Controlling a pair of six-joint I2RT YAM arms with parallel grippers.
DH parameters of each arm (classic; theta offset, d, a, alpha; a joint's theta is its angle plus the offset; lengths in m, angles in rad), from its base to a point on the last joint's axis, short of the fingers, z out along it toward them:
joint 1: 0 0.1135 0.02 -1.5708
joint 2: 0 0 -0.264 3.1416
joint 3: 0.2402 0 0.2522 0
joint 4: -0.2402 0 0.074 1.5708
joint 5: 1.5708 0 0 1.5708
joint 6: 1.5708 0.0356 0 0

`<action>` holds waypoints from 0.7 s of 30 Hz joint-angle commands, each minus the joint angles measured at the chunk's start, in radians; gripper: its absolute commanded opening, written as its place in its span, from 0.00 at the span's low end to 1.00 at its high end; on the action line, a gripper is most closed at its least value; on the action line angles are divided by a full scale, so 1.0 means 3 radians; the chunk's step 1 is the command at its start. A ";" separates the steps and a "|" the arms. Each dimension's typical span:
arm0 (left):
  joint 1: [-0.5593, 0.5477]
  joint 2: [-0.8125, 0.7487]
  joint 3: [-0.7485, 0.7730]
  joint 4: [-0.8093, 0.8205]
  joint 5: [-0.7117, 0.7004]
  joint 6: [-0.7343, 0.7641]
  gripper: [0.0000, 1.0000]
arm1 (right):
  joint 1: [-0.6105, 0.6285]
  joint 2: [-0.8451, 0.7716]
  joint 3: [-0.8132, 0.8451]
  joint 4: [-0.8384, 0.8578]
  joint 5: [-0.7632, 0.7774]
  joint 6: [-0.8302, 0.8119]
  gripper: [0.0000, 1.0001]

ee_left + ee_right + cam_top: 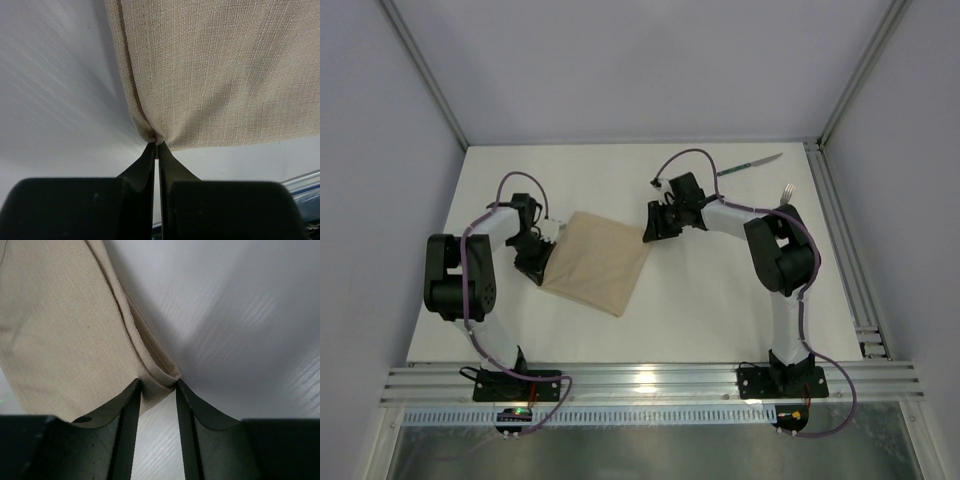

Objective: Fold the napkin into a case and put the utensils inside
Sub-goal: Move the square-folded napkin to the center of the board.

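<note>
Limp, light napkin (597, 262), best held by corners. Left gripper (158, 146) is clamped on its left corner. Right gripper (157, 385) fingers (127, 412) straddle the right corner, grip unclear.

Beige-tan napkin (597, 262) sits left of centre, folded double, a tilted square with stitched hems showing and two opposite corners bunched. Upper right, the green-handled knife (750, 165) lies slanted; just below it, the fork (786, 191), only its tines showing.

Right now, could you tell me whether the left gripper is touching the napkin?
Touching. The left wrist view shows the left gripper shut on a corner of the napkin, with the cloth pinched tight and no gap between them.
</note>
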 commanded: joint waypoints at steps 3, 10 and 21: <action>0.0008 -0.0050 -0.0062 0.0209 -0.0246 0.0078 0.00 | 0.0016 -0.0038 -0.0139 0.0156 0.0024 0.0099 0.26; 0.0008 -0.0157 0.0086 0.0127 -0.0251 0.0038 0.20 | 0.0016 -0.0339 -0.0517 0.0268 0.0172 0.0202 0.04; -0.0002 -0.0469 0.0480 -0.0144 0.0214 -0.0101 0.52 | 0.0082 -0.1663 -0.2213 0.0290 0.0653 0.0656 0.06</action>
